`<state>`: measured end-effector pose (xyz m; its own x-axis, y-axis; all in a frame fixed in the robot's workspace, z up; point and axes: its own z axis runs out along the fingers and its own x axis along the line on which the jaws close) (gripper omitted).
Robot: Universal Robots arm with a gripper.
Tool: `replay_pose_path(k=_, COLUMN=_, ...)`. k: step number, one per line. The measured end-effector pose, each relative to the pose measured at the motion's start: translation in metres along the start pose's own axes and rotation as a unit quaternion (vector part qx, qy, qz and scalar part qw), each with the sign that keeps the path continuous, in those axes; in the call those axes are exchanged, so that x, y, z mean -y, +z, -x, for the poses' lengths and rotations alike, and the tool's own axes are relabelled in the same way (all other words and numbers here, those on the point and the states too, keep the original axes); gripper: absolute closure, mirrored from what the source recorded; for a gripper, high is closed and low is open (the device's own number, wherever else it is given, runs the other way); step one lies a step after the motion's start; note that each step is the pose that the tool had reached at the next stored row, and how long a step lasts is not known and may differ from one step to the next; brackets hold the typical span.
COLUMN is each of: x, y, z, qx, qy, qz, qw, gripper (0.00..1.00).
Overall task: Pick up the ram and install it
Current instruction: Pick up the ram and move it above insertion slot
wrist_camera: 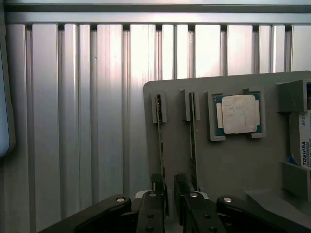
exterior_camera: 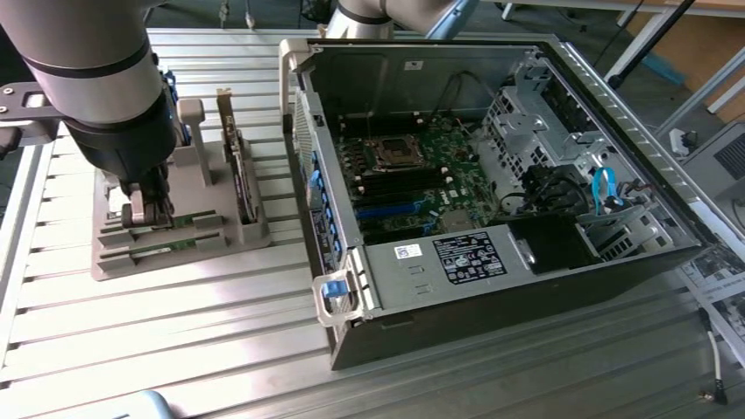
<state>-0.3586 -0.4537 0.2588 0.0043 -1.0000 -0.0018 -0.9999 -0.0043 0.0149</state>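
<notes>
Gripper [wrist_camera: 169, 190] being held down at the ram [wrist_camera: 160, 141]
The fingers [wrist_camera: 156, 194] are being held apart, unclamped, astride the ram, which is being carried on edge in a slot of the grey holder [wrist_camera: 228, 165] on the slatted table [wrist_camera: 107, 121], to the exterior view's left of the open computer case [exterior_camera: 466, 262]; a second stick [wrist_camera: 193, 141] and a processor chip [wrist_camera: 238, 114] are being carried beside it

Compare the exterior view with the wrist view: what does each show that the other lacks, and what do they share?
Exterior view adds: the open case, its motherboard and an upright card on the tray. Wrist view adds: the processor in its recess and a Toshiba label. Shared: the tray, the slatted table, and the gripper low over the ram, jaws apart.
</notes>
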Motion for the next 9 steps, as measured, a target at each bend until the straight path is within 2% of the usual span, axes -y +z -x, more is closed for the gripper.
replay_pose_path(k=5, x=0.0, y=0.0008, z=-0.0001, qx=0.0, qy=0.0, qz=-0.0001, qw=1.0, gripper=0.76)
replay_pose_path(k=9, x=0.0001, y=0.0052, z=-0.0001, qx=0.0, qy=0.0, qz=0.0, qw=1.0, gripper=0.76)
